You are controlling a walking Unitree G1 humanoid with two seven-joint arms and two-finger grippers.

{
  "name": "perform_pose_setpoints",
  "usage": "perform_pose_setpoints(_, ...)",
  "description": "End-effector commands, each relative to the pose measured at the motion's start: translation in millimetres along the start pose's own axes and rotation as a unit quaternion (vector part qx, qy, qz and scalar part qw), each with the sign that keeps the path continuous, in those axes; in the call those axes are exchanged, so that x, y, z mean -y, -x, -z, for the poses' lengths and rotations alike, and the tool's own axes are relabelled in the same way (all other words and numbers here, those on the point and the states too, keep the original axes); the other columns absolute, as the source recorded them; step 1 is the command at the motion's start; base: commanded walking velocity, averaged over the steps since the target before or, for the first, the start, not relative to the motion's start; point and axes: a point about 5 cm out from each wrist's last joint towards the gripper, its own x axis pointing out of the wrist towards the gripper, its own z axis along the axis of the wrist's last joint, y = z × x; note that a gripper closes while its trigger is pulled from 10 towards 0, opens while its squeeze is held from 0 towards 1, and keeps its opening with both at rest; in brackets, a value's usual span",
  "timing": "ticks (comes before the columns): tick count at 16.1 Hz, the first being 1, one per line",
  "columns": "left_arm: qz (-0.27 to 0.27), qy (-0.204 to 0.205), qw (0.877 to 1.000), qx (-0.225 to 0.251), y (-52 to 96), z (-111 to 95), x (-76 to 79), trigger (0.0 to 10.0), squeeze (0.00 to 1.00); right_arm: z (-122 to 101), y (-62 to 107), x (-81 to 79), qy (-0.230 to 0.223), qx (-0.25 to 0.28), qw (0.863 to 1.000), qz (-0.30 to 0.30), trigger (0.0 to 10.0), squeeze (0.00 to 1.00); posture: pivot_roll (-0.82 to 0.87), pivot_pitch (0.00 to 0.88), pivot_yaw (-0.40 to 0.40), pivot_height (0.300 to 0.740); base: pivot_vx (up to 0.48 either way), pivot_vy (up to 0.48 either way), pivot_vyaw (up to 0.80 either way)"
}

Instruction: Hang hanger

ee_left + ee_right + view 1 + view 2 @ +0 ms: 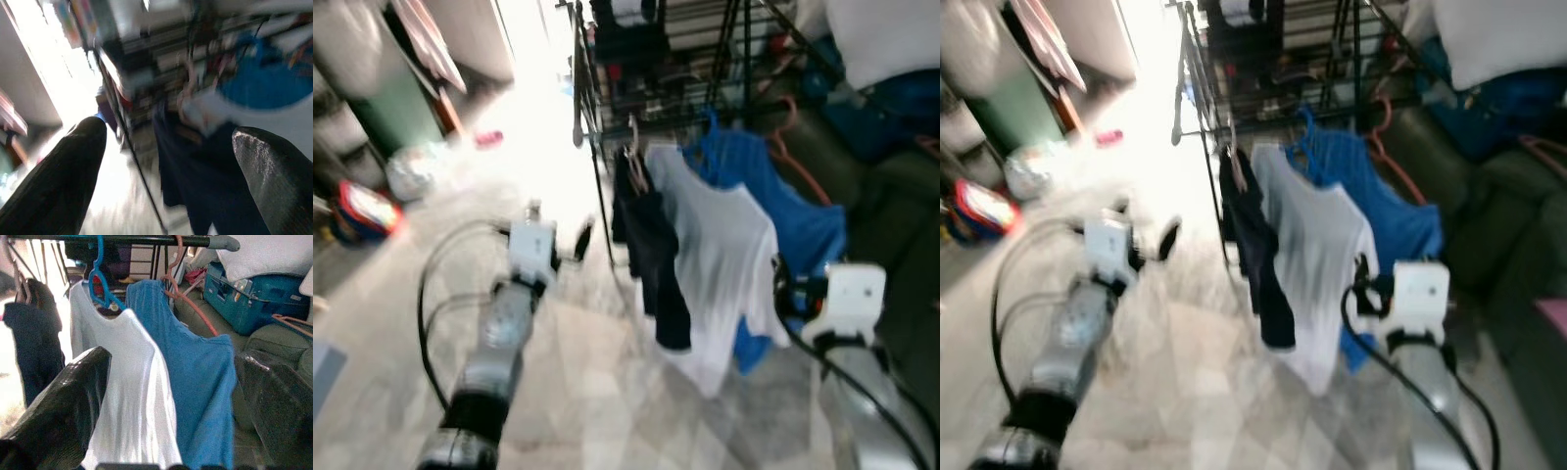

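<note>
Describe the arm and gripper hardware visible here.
Both arms are silver cylinders with black joint bands and looping black cables. The left gripper and right gripper each sit on a white boxy wrist block. Their fingers are long, black and finely ribbed with rounded tips.

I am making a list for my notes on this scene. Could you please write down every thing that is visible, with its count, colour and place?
clothes rail: one, black, at the top, carrying the hangers
dark garment: one, navy or black, leftmost on the rail
white T-shirt: one, white, middle, on a blue hanger
blue shirt: one, blue, rightmost, on a pink-orange hanger
case: one, teal, right of the clothes
white bundle: one, white, above the case
floor: pale tiles, blurred
left claw: one, black fingers, open, facing the dark garment
right claw: one, black fingers, open, facing the white T-shirt and blue shirt
</note>
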Motion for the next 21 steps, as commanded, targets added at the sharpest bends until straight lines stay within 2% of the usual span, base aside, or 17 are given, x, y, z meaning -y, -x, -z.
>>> perform_pose_setpoints(1, -0.007, 0.009, 0.998, -0.061, 6.9, 25, -6.2, 10.0, 0.00, 0, -3.4, -11.9, 0.010, 0.007, 1.000, -0.017, 10.0, 0.00, -0.13, 0.058, 0.110, 0.740, 0.000, 0.000, 0.00)
perform_pose_setpoints(2, -0.029, 0.040, 0.993, -0.106, 9.0, 40, -11.0, 10.0, 0.00, -1, -4.9, -14.5, 0.011, 0.009, 1.000, -0.022, 10.0, 0.00, -0.13, 0.062, 0.110, 0.740, 0.000, 0.000, 0.00)
perform_pose_setpoints(3, -0.051, 0.053, 0.987, -0.141, 11.9, 51, -16.0, 10.0, 0.00, -1, -6.1, -16.4, 0.009, 0.010, 1.000, -0.026, 10.0, 0.00, -0.13, 0.064, 0.110, 0.740, 0.000, 0.000, 0.00)
perform_pose_setpoints(4, -0.058, 0.062, 0.985, -0.149, 13.2, 53, -18.1, 10.0, 0.00, -1, -6.7, -17.3, 0.009, 0.011, 0.999, -0.030, 10.0, 0.00, -0.14, 0.074, 0.112, 0.740, 0.000, 0.000, 0.00)
perform_pose_setpoints(6, -0.047, 0.058, 0.987, -0.140, 14.7, 53, -15.9, 10.0, 0.00, 2, -3.4, -22.1, 0.003, 0.002, 0.999, -0.049, 10.0, 0.00, -0.14, 0.087, 0.109, 0.740, 0.000, 0.000, 0.00)
perform_pose_setpoints(8, -0.031, 0.081, 0.987, -0.139, 14.7, 56, -7.4, 10.0, 0.00, 6, -0.5, -24.1, 0.024, -0.006, 0.999, -0.045, 10.0, 0.00, -0.15, 0.098, 0.104, 0.740, 0.000, 0.000, 0.00)
perform_pose_setpoints(9, -0.022, 0.087, 0.987, -0.136, 14.1, 57, -2.2, 10.0, 0.00, 7, 0.9, -27.1, 0.033, -0.011, 0.997, -0.065, 10.0, 0.00, -0.15, 0.106, 0.099, 0.740, 0.000, 0.000, 0.00)
perform_pose_setpoints(11, -0.014, 0.100, 0.986, -0.134, 12.9, 57, 4.7, 10.0, 0.00, 2, 2.7, -29.5, 0.016, 0.003, 0.997, -0.082, 10.0, 0.00, -0.15, 0.113, 0.095, 0.740, 0.000, 0.000, 0.00)
perform_pose_setpoints(21, 0.003, 0.114, 0.985, -0.128, 12.7, 58, 12.1, 10.0, 0.00, -2, 0.7, -33.3, 0.010, 0.014, 0.996, -0.084, 10.0, 0.00, -0.14, 0.121, 0.099, 0.740, 0.000, 0.391, 0.00)
